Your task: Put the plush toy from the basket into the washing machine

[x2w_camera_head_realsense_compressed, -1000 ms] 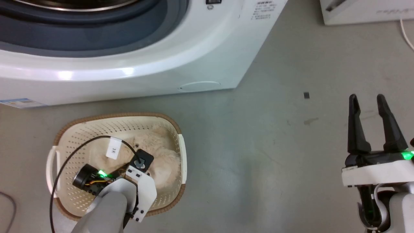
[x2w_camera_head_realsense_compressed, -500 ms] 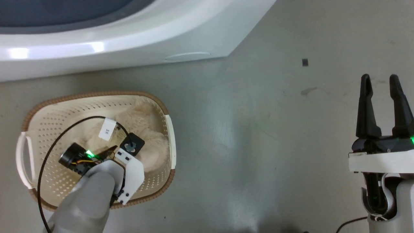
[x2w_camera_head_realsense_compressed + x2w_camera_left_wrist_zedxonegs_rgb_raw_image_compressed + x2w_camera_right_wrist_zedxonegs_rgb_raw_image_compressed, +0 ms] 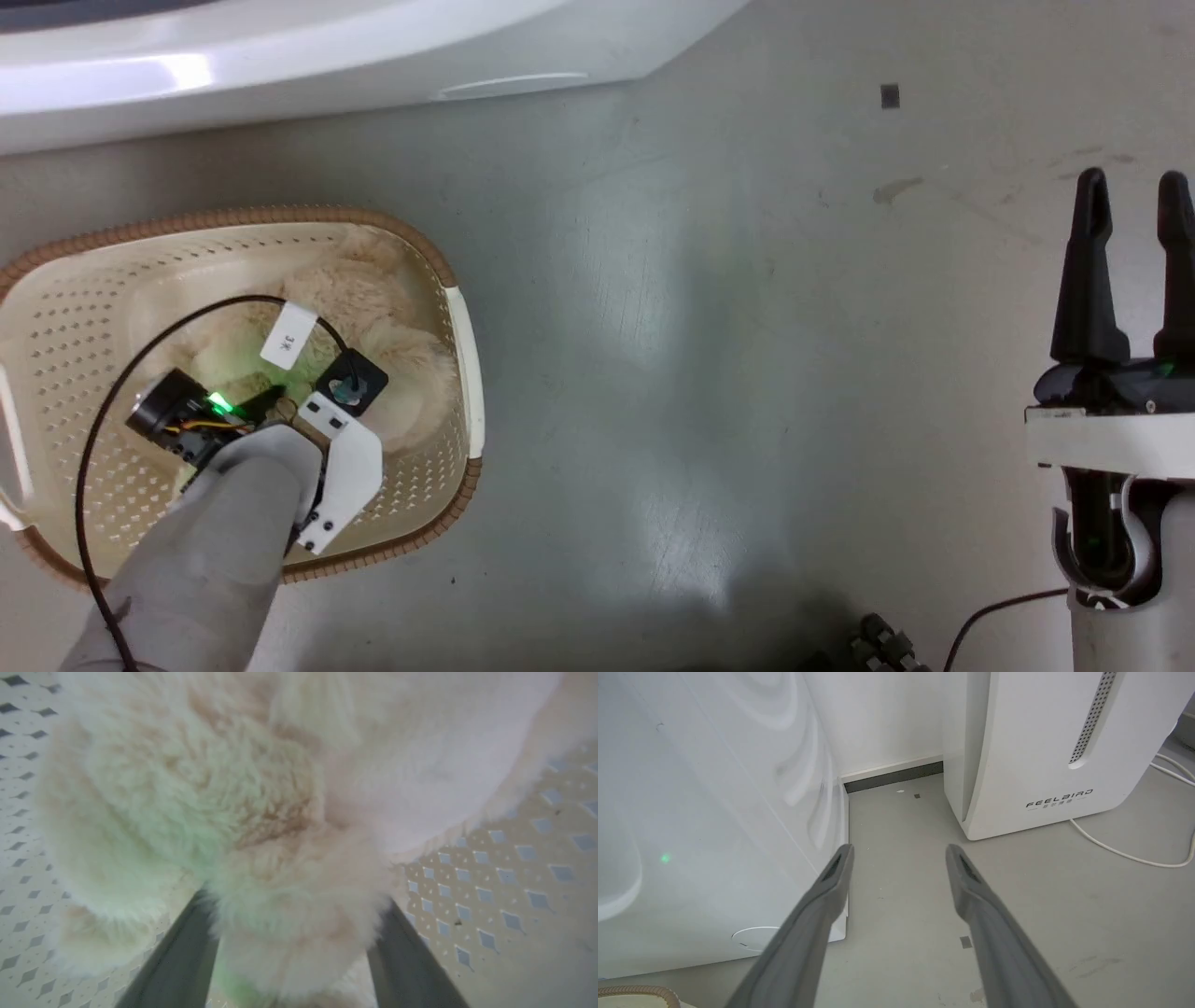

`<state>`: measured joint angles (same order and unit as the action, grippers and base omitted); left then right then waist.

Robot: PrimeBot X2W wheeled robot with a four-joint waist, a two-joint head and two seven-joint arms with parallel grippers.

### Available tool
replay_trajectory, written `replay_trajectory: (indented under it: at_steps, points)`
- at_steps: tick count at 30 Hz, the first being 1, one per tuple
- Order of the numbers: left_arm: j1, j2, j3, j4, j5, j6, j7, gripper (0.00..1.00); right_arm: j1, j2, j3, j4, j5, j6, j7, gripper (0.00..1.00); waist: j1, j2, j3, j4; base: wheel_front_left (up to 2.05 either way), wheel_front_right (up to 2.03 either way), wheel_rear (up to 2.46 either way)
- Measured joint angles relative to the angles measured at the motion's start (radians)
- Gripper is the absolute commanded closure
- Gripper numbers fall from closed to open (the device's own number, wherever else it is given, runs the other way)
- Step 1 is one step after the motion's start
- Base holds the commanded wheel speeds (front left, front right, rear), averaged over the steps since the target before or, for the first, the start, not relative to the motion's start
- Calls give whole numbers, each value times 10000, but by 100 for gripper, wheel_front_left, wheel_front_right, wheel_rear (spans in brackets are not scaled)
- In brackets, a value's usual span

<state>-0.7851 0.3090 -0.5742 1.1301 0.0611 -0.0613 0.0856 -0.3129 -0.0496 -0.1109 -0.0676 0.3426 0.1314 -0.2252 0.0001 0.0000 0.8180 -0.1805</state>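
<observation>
- Between the fingers of your left gripper (image 3: 294,900), in the left wrist view, sits a fluffy lobe of the plush toy (image 3: 187,788). The fingers are spread wide and straddle it, one on each side, with fur bulging up between them. They do not look pinched in yet.
- The rest of the toy lies straight ahead of those fingers, so the bulk is beyond the tips, not beside them. Which limb or part the lobe is, you cannot tell at this range.
- From the head view, the toy fills the right half of the basket (image 3: 233,219). Its length seems to run from the far rim back toward your left wrist. The left arm is plainly the nearer one, since it is down inside the basket.
- I judge that closing on the lobe is the step in hand. A soft, loose handful may slip on the lift.
- Your right gripper (image 3: 1132,182) hangs over bare floor (image 3: 700,327), well apart from the basket. Its fingers are parted with nothing between them.
- Farther off, the washing machine (image 3: 327,56) stands just beyond the basket's far rim. The toy has to go up and forward to reach it.
</observation>
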Motion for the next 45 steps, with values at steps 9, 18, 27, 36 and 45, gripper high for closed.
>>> replay_trajectory:
  at_steps: [9, 18, 27, 36, 45]
  points:
    - [-573, 153, -506, 825, -123, -36, -247, 100, -304, 0, -46, 75, 234, 0, -194, 0, 0, 0, 474, -141, 0, 0, 0]
    - [-779, 151, -625, 1475, -675, -127, -430, 100, -463, -2, -94, 351, 372, 0, -320, 0, 0, 0, 297, -160, 0, 0, 0]
    - [-121, -148, -456, 1603, -1304, -311, -947, 100, -169, 0, -142, 890, 232, 0, -320, 0, 0, 0, -979, 163, 0, 0, 0]
    - [536, -602, -44, 1616, -2232, -579, -1609, 100, 729, 0, -389, 1415, -123, 0, -320, 0, -1, 0, -2645, 694, 0, 0, 0]
    - [746, -1402, -284, 1615, -2587, -652, -2614, 100, 1696, 0, -583, 1720, -355, 0, -320, 0, -2, 0, -4367, 1414, 0, 0, 0]
